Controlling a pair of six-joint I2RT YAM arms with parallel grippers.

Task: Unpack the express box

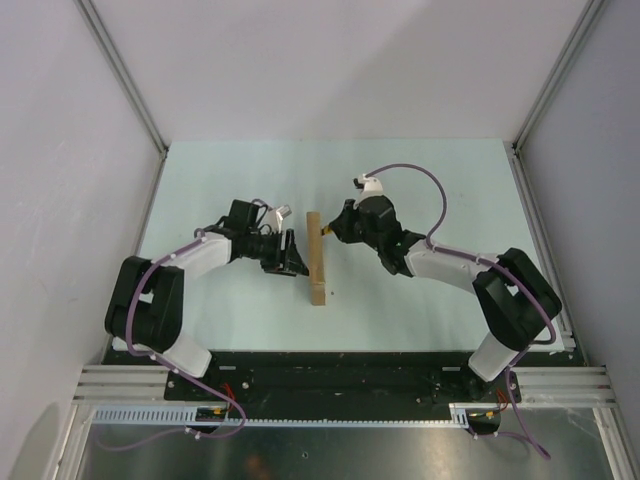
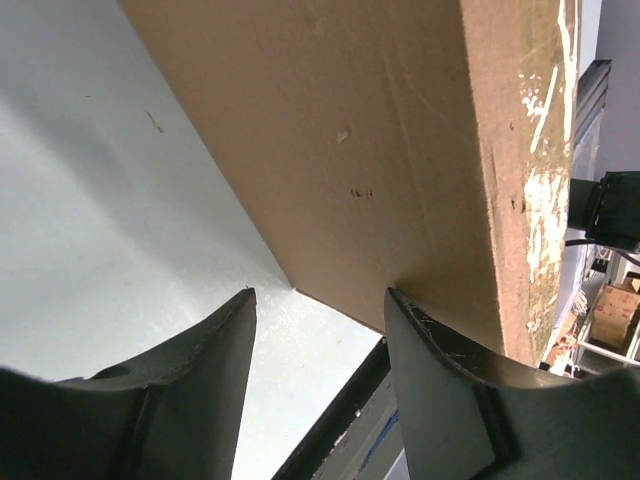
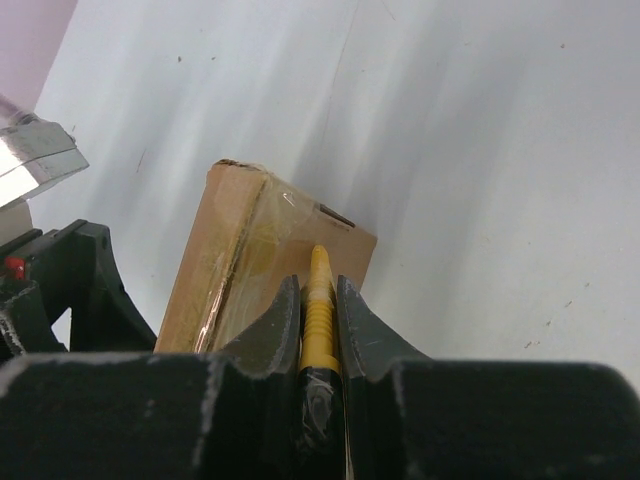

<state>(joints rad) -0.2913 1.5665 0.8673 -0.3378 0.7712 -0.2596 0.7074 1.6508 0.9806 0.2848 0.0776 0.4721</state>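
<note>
Pale green desk (image 1: 420, 190), white walls; the express box (image 1: 316, 258) stands on edge mid-desk, between both arms. Step, as I read it: slitting the tape. Right tool (image 3: 318, 285) is clamped tight on the yellow knife (image 3: 319, 265), tip at the taped seam near the box's far end. Left tool (image 2: 320, 300) sits about half open by the box's left face, gripping nothing; probably bracing. Next: I draw the blade along the seam, shallow, with the left keeping the box upright.

The flat pale green table (image 1: 420, 180) carries one small brown cardboard box (image 1: 317, 262), which stands on its long narrow side near the middle.
</note>
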